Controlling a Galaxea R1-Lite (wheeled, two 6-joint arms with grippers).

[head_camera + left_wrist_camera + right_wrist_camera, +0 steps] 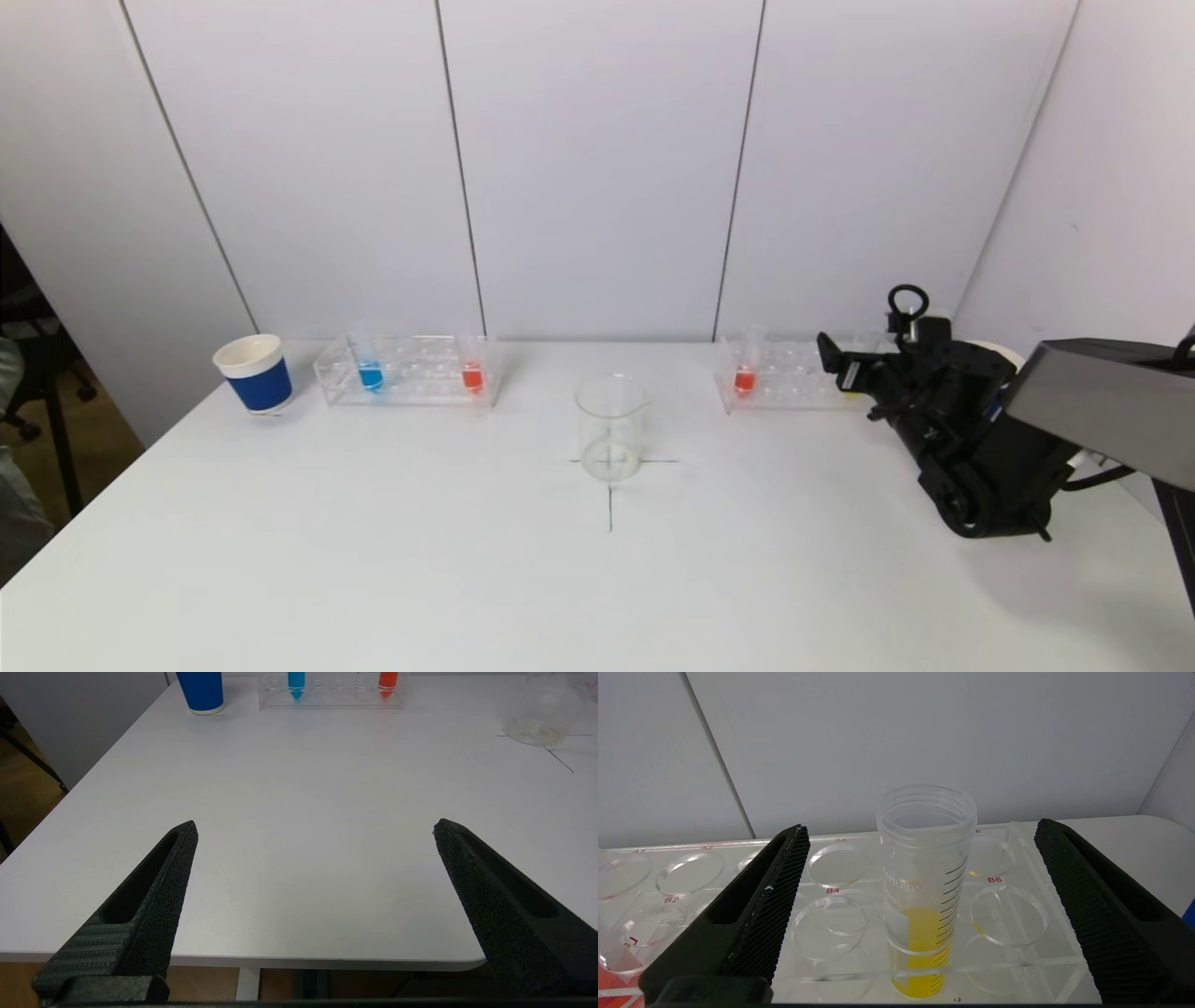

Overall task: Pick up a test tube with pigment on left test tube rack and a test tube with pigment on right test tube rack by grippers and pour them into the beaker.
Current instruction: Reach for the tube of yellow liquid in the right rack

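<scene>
Yellow pigment sits in a clear plastic test tube, upright in the transparent right rack, between the right hand's open jaws; closing comes next. Left hand open, idle.

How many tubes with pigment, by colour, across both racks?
Blue: 1, blue tube in the left rack.
Red: 2, red tube in the left rack, red tube in the right rack.
Yellow: 1, yellow tube in the right rack, between the open fingers of the right end effector.
Total: 4
</scene>
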